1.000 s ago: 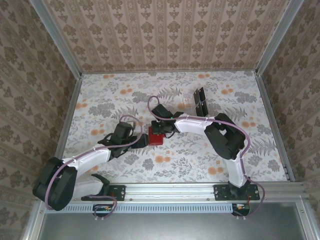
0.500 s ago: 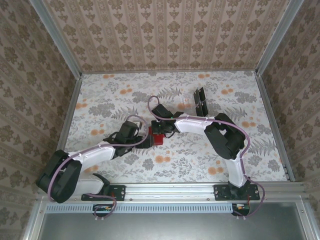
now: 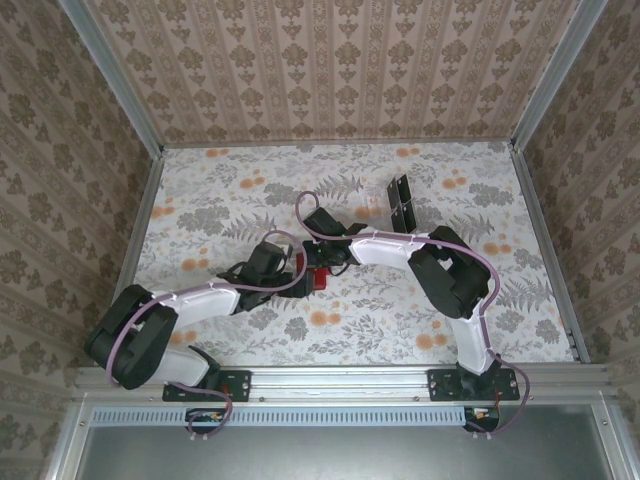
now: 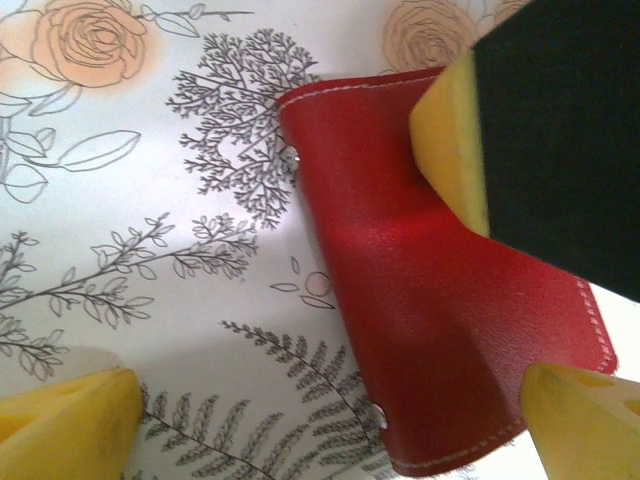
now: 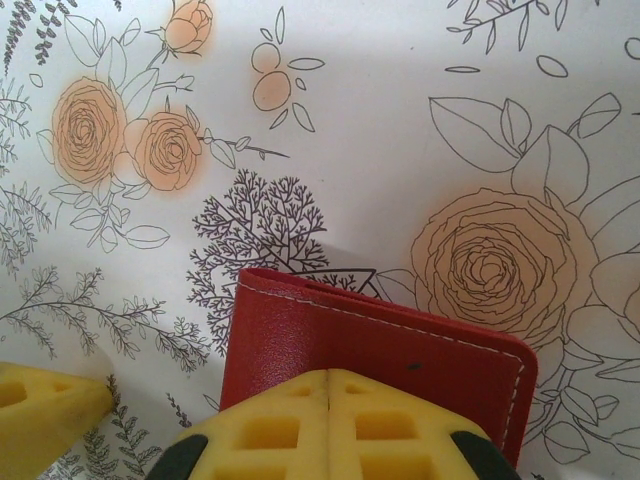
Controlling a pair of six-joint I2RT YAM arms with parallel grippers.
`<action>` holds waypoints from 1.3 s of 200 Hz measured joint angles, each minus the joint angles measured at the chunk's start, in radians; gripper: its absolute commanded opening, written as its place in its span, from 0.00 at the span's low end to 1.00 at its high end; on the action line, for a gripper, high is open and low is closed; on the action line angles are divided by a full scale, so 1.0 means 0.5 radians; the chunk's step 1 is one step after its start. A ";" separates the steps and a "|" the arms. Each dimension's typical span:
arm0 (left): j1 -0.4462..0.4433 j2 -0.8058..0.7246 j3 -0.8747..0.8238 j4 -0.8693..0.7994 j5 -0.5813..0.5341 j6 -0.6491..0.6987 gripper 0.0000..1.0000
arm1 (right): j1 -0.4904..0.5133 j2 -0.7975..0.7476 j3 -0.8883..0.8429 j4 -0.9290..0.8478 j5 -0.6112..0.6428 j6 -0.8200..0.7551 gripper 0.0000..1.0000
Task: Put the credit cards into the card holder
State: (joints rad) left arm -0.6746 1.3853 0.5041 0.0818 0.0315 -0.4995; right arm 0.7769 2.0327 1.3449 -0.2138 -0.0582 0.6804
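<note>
1. at the middle of the flowered table [image 3: 220, 190], the card holder [image 4: 440, 300] lies flat and folded shut, red cover up, between the two grippers.
2. the left gripper [image 4: 320, 428] is spread as wide as it goes and holds nothing. one yellow pad [image 4: 62, 420] hangs over bare table on one side of the card holder. the other is at the card holder's corner on the far side; i cannot tell whether it touches.
3. the right gripper [image 5: 330, 405] is closed, its two yellow pads pressed together with nothing between them. its tips sit on the card holder's top face.
4. from the left wrist, that closed tip is a black block with a yellow pad, set down on the red cover near one stitched edge.
5. the credit cards [image 3: 402, 203] stand on edge farther back and to the right, well apart from the card holder and both grippers.
</note>
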 measured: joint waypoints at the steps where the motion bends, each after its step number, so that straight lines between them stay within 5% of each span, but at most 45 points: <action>1: 0.000 0.000 0.000 0.002 -0.001 -0.001 1.00 | 0.000 0.000 0.000 0.000 0.000 0.000 0.08; 104: -0.038 0.035 -0.050 0.143 -0.118 -0.047 0.99 | -0.056 -0.040 0.066 -0.076 -0.012 -0.034 0.12; 260: -0.022 -0.275 -0.034 -0.097 -0.115 -0.047 1.00 | -0.060 0.011 0.042 -0.054 -0.013 -0.031 0.10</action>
State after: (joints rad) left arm -0.6857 1.2480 0.4870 0.0334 -0.0261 -0.5228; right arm 0.7467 2.0384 1.3659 -0.2409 -0.0647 0.6647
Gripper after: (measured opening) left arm 0.997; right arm 0.101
